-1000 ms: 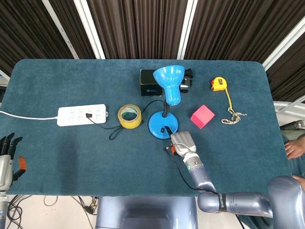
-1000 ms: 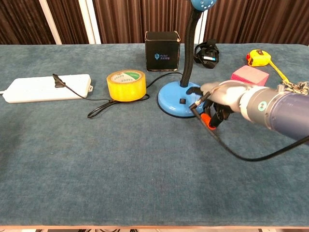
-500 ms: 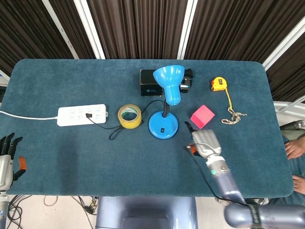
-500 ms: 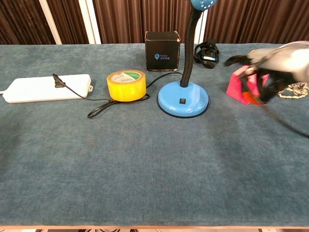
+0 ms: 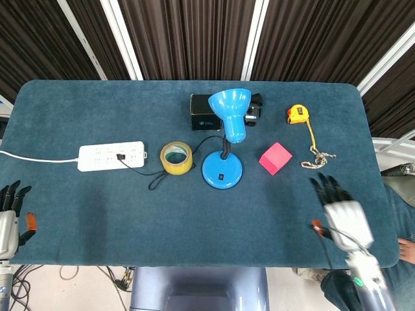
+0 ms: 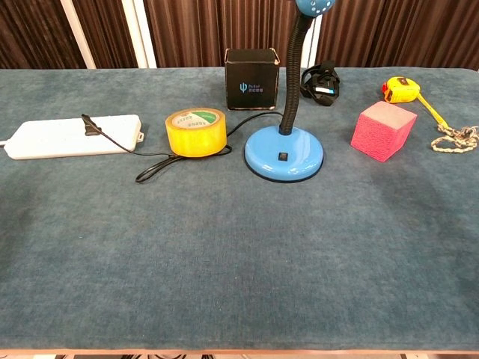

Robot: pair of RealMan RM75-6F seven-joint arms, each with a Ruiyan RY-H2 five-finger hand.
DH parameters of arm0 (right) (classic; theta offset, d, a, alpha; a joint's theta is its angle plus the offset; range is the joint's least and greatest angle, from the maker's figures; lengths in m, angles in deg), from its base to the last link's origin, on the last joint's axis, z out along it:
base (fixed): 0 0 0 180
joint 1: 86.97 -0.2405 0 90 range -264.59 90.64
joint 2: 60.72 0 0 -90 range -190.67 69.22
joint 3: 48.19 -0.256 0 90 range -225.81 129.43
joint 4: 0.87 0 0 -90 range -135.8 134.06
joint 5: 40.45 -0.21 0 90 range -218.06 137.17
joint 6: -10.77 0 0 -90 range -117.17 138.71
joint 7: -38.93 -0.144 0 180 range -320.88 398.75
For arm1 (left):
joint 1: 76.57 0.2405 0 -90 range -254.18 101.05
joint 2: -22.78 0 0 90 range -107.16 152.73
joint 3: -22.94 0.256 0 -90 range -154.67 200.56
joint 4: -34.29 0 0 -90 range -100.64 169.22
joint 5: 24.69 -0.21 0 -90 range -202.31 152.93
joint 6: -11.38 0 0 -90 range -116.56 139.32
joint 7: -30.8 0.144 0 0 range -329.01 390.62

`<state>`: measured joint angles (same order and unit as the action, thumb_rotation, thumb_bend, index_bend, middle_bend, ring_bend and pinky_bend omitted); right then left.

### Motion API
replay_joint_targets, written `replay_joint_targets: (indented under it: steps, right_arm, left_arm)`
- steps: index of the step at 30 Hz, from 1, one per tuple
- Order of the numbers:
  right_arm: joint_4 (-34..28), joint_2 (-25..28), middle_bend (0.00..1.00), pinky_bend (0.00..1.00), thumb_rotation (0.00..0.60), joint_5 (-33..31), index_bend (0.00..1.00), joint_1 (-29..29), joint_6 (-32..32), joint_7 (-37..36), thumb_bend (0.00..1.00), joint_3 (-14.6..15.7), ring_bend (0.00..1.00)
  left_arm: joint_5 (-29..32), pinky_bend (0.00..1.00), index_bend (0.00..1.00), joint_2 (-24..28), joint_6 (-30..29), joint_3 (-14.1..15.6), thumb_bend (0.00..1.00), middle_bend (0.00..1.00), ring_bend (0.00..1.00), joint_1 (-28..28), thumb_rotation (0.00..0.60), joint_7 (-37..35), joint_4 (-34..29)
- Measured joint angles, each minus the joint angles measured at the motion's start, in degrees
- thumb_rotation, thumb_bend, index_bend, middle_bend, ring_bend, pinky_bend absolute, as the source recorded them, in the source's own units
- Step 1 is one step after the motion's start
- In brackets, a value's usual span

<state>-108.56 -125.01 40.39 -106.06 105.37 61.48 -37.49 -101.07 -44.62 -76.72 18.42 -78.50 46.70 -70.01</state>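
Item: pink block [image 5: 275, 158], on table [image 5: 97, 207], just right of blue lamp base [image 5: 222, 172], one corner toward the front edge.
R hand [image 5: 342, 211]: front-right of lamp, fingers spread, nothing held; block lies ahead and to its left, apart.
L hand [image 5: 9, 210]: far left of lamp, over table's front-left part, fingers apart, empty; much farther from block.
Nearer hand: R.
Also: yellow tape roll [image 5: 176, 157] left of lamp, power strip [image 5: 111, 156] beyond it; tape measure [image 5: 297, 114] back-right.
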Motion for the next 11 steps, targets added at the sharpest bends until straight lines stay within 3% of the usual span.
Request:
replay_joint_targets:
  steps: [5, 11]
  right_arm:
    - [8.0, -1.1, 0.0, 0.0, 0.6, 4.0, 0.0, 6.9, 5.6, -4.5, 0.24, 2.4, 0.01]
    - [11.6, -2.2, 0.0, 0.0, 0.6, 5.2, 0.0, 9.3, 6.0, -5.2, 0.24, 1.0, 0.01]
  left_arm:
    - [-0.2, 0.0, 0.14, 0.1, -0.1, 0.0, 0.64, 0.02, 0.0, 0.0, 0.6, 0.0, 0.0]
    - [-0.6, 0.0, 0.14, 0.1, -0.3, 0.1, 0.64, 0.02, 0.0, 0.1, 0.6, -0.1, 0.2]
